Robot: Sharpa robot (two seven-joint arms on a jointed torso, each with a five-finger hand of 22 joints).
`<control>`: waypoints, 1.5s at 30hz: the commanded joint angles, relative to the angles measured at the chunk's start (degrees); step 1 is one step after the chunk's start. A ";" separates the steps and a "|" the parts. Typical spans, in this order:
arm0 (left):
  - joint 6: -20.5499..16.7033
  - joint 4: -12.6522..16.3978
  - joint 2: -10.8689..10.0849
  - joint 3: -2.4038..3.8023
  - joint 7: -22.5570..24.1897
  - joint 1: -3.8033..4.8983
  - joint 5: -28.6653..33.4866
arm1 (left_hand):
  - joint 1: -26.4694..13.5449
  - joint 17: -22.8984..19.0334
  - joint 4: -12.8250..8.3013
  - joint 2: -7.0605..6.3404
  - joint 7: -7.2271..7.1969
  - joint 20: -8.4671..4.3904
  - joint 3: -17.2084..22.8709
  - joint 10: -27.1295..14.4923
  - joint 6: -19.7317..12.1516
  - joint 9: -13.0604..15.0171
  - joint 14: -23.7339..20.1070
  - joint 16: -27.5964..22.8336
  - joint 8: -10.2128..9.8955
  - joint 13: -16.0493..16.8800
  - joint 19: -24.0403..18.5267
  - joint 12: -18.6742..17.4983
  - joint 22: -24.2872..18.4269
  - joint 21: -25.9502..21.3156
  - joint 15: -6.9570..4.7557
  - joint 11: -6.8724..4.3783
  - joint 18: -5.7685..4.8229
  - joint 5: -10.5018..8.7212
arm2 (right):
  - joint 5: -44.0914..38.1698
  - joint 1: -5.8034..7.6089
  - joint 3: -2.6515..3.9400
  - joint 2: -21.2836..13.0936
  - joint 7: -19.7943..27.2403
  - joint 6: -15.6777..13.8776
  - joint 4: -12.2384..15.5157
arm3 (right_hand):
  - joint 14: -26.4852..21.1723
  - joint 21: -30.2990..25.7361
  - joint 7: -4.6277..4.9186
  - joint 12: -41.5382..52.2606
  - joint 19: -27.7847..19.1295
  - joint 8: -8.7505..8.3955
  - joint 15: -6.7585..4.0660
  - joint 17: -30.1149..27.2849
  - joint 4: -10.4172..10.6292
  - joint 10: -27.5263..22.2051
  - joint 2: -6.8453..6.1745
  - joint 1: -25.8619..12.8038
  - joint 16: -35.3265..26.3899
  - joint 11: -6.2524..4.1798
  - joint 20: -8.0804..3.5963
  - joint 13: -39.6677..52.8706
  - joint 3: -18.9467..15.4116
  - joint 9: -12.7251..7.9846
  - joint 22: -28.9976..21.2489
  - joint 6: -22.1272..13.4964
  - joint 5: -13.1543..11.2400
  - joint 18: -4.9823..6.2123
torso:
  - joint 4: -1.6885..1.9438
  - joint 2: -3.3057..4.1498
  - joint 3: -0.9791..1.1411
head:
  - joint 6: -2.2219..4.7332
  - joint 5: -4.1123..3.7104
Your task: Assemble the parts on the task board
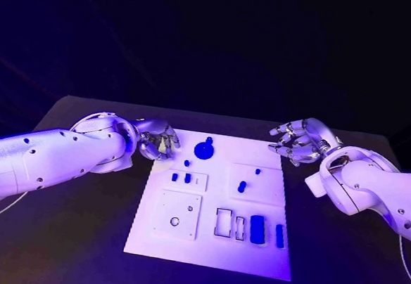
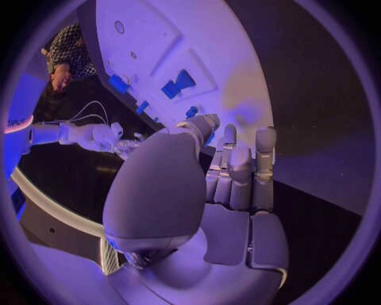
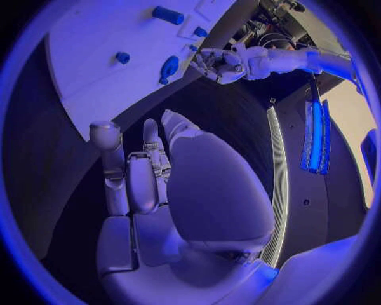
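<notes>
Left robot hand (image 1: 155, 139) and right robot hand (image 1: 301, 140) empty, fingers apart, flanking the white board's (image 1: 209, 252) far end; blue parts (image 1: 256, 229) lying between, nearer.

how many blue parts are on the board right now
8 blue parts: one large at the far edge, one small just nearer, two small side by side, two mid-right, two bars near right. Tiny ones may be missed.
</notes>
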 commanded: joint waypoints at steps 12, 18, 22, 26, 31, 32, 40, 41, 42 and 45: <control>-1.03 4.20 -7.54 1.20 18.06 0.22 55.15 | -1.18 -20.85 0.27 0.23 2.50 1.46 2.54 -1.86 4.31 0.06 -12.60 -13.40 3.08 0.09 -7.25 0.17 -7.78 -8.95 1.57 1.66 1.70 0.05 | -36.11 -0.88 -0.21 1.61 -4.01 13.21 -0.76 | 1.86 4.94 -0.43 -15.23 1.99 1.73 0.41 4.18 -2.97 3.23 -4.98 -1.07 2.73 -0.46 -0.01 -16.79 9.84 0.02 4.68 4.27 -0.75 0.25 | -0.01 0.20 -0.05 | 1.07 -2.61; 0.11 7.63 -9.48 1.23 20.83 0.15 63.07 | -2.11 -21.67 0.76 0.33 2.55 1.68 1.83 -2.43 4.13 0.10 -13.30 -15.28 3.33 0.09 -7.43 0.25 -9.07 -10.95 1.80 1.89 1.70 0.17 | -42.52 -1.58 -0.30 2.51 -6.56 15.19 -0.72 | 2.17 7.31 -0.65 -16.57 3.12 1.80 0.35 5.00 -3.40 3.28 -5.12 -2.43 3.35 -0.57 -0.13 -18.44 9.35 0.01 6.29 4.40 -1.47 -0.19 | -0.04 0.21 -0.02 | 1.16 -3.33; 0.37 9.05 -10.17 1.23 21.80 0.11 64.74 | -1.98 -21.89 0.63 0.40 2.58 1.71 1.77 -2.57 4.13 0.13 -13.52 -15.82 3.44 0.08 -7.42 0.29 -9.44 -11.49 1.82 1.91 1.71 0.18 | -44.79 -1.87 -0.38 3.12 -7.64 16.08 -0.52 | 2.29 7.92 -0.59 -17.05 3.41 1.78 0.45 5.39 -3.60 3.10 -5.15 -2.91 3.62 -0.44 -0.09 -19.01 8.89 -0.01 6.73 4.39 -1.75 -0.32 | -0.03 0.18 0.02 | 1.03 -3.73; 0.32 9.77 -10.49 1.23 22.40 0.09 65.38 | -1.87 -21.98 0.53 0.44 2.59 1.71 1.77 -2.61 4.16 0.15 -13.61 -16.04 3.50 0.08 -7.40 0.31 -9.56 -11.68 1.82 1.92 1.71 0.20 | -46.03 -2.01 -0.53 3.67 -8.33 16.71 -0.50 | 2.34 8.15 -0.55 -17.27 3.51 1.79 0.53 5.57 -3.74 2.98 -5.15 -3.13 3.76 -0.37 -0.05 -19.29 8.61 -0.02 6.91 4.42 -1.74 -0.38 | -0.03 0.17 -0.03 | 0.96 -3.86; 0.32 10.24 -10.70 1.23 22.85 0.09 65.77 | -1.84 -22.01 0.49 0.45 2.59 1.71 1.76 -2.61 4.17 0.15 -13.63 -16.11 3.52 0.09 -7.40 0.32 -9.60 -11.74 1.82 1.92 1.71 0.20 | -46.64 -2.09 -0.69 4.35 -8.86 16.77 -0.56 | 2.41 8.51 -0.58 -17.39 3.66 1.95 0.56 5.82 -3.84 3.01 -5.01 -3.27 3.93 -0.36 -0.01 -19.52 8.46 0.02 7.17 4.68 -1.60 -0.45 | -0.04 0.21 0.03 | 0.88 -3.85; 0.33 10.30 -10.72 1.24 22.89 0.09 65.80 | -1.84 -22.01 0.49 0.45 2.59 1.71 1.76 -2.61 4.17 0.15 -13.63 -16.11 3.52 0.09 -7.40 0.32 -9.60 -11.74 1.82 1.92 1.71 0.20 | -46.68 -2.10 -0.71 4.50 -8.95 16.77 -0.61 | 2.45 8.84 -0.61 -17.36 3.80 2.08 0.55 5.95 -3.88 3.24 -4.88 -3.28 4.03 -0.39 0.00 -19.62 8.54 0.06 7.40 4.89 -1.49 -0.50 | -0.01 0.21 0.04 | 0.85 -3.90; 0.41 10.70 -10.86 1.24 22.95 0.09 65.90 | -1.73 -22.11 0.37 0.47 2.64 1.71 1.75 -2.66 4.12 0.15 -13.73 -16.35 3.55 0.08 -7.38 0.34 -9.73 -11.93 1.83 1.95 1.71 0.21 | -47.00 -2.52 -0.90 5.84 -9.79 16.72 -1.85 | 2.63 10.36 -0.85 -17.44 4.48 2.75 0.35 6.64 -3.90 5.06 -4.01 -3.30 4.61 -0.63 -0.12 -20.87 11.48 0.17 8.66 6.12 -3.13 -0.74 | 0.09 0.22 0.02 | 0.67 -4.05; 0.42 10.75 -10.89 1.24 22.94 0.09 65.90 | -1.68 -22.15 0.33 0.50 2.65 1.71 1.75 -2.69 4.09 0.15 -13.76 -16.45 3.55 0.08 -7.38 0.34 -9.78 -12.00 1.84 1.96 1.71 0.22 | -47.05 -2.65 -0.92 5.99 -9.90 16.77 -2.02 | 2.63 10.52 -0.85 -17.47 4.55 2.79 0.35 6.62 -3.89 5.16 -3.93 -3.34 4.61 -0.65 -0.13 -20.96 11.74 0.18 8.78 6.19 -3.10 -0.77 | 0.10 0.24 0.03 | 0.65 -4.09; 0.42 10.79 -10.91 1.24 22.93 0.09 65.91 | -1.68 -22.15 0.33 0.50 2.65 1.71 1.75 -2.69 4.09 0.15 -13.76 -16.45 3.55 0.08 -7.38 0.34 -9.78 -12.00 1.84 1.96 1.71 0.22 | -47.08 -2.76 -0.94 6.13 -9.98 16.83 -2.17 | 2.64 10.72 -0.85 -17.49 4.63 2.85 0.34 6.67 -3.88 5.29 -3.86 -3.39 4.65 -0.65 -0.14 -21.07 12.03 0.20 8.92 6.30 -3.09 -0.80 | 0.10 0.24 0.05 | 0.62 -4.09; 0.45 10.85 -10.95 1.24 22.88 0.09 65.91 | -1.68 -22.15 0.33 0.50 2.65 1.71 1.75 -2.69 4.09 0.15 -13.76 -16.45 3.55 0.08 -7.38 0.34 -9.78 -12.00 1.84 1.96 1.71 0.22 | -47.13 -3.00 -0.97 6.40 -10.09 17.00 -2.41 | 2.67 11.29 -0.98 -17.45 4.87 3.21 0.23 6.76 -4.06 6.08 -3.61 -3.45 4.76 -0.75 -0.20 -21.41 13.23 0.32 9.39 6.91 -3.25 -0.89 | 0.06 0.21 0.05 | 0.51 -4.06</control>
